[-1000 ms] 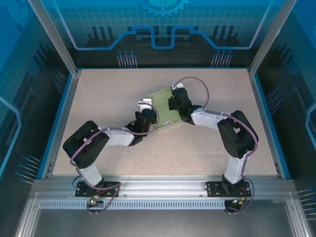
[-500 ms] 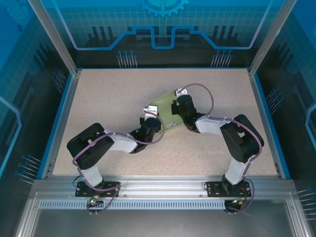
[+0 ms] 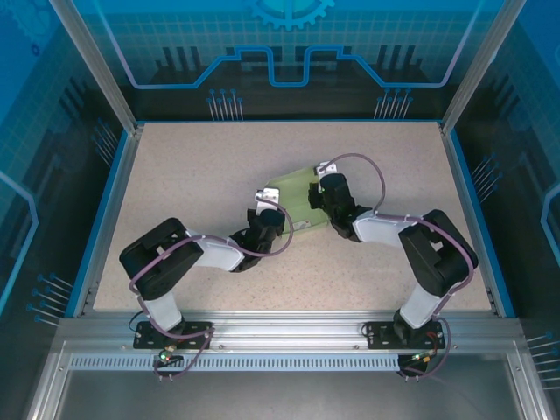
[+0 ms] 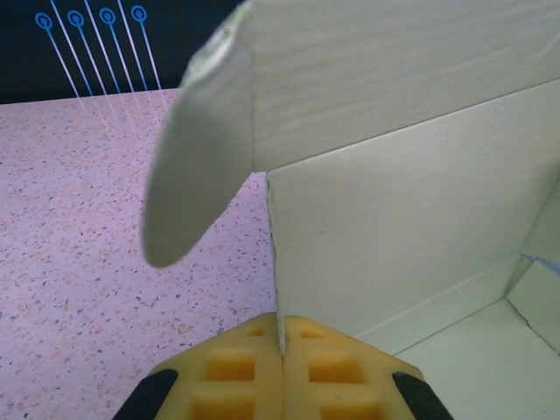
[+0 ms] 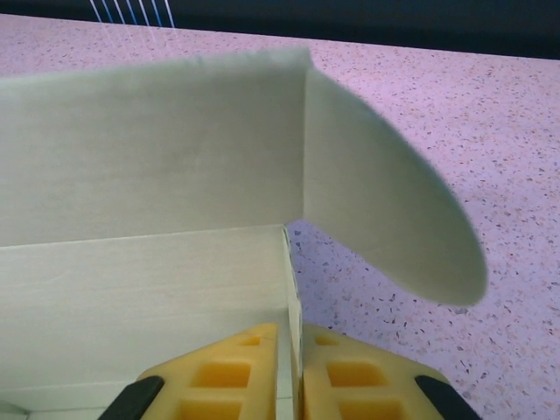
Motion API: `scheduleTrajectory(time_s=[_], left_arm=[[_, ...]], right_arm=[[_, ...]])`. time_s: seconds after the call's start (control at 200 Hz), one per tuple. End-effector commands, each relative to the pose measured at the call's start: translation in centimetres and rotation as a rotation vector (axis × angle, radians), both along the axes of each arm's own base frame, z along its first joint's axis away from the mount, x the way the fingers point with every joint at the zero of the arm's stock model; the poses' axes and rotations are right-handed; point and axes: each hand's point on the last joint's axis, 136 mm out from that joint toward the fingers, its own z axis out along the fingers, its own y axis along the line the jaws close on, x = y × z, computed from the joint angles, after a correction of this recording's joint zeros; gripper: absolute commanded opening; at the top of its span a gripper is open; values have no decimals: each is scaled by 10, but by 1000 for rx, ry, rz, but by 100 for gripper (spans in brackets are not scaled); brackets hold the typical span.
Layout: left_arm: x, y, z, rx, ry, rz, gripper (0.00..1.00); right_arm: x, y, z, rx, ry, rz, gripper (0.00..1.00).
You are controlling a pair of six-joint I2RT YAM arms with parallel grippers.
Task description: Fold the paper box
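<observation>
The paper box point(image 3: 296, 198) is pale green card, lying mid-table between my two grippers. My left gripper point(image 3: 268, 213) holds its left side and my right gripper point(image 3: 317, 200) is opening around its right side. In the left wrist view the yellow pads of the left gripper point(image 4: 283, 348) are shut on the thin edge of an upright wall of the box point(image 4: 394, 219), with a rounded flap point(image 4: 197, 166) sticking out to the left. In the right wrist view the right gripper's fingers are parted around another upright wall of the box point(image 5: 149, 262), with a rounded flap point(image 5: 385, 219) to the right.
The speckled tabletop point(image 3: 192, 166) is bounded by a blue rim point(image 3: 112, 201) and aluminium frame posts. Both forearms lie low across the near half of the table.
Both grippers and the box have shifted a little right and toward the near edge. The right elbow has swung further right. From above the box looks narrower than a second ago.
</observation>
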Motion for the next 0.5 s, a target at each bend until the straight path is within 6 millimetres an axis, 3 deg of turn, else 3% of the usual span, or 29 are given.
scheduleTrajectory(time_s=[0.0,0.175,0.2,0.495], left_arm=[[10,-9,15,28,-60,-30,0],[18,-14,25,72,-131,-110,0],[19,-13,27,76,-141,-118,0],[24,-14,31,104,-200,-184,0]], right_arm=[[-4,10,15,38,24,85,18],[-15,3,15,32,94,163,32],[-11,4,28,39,75,176,34],[-28,-22,41,-45,120,267,63]])
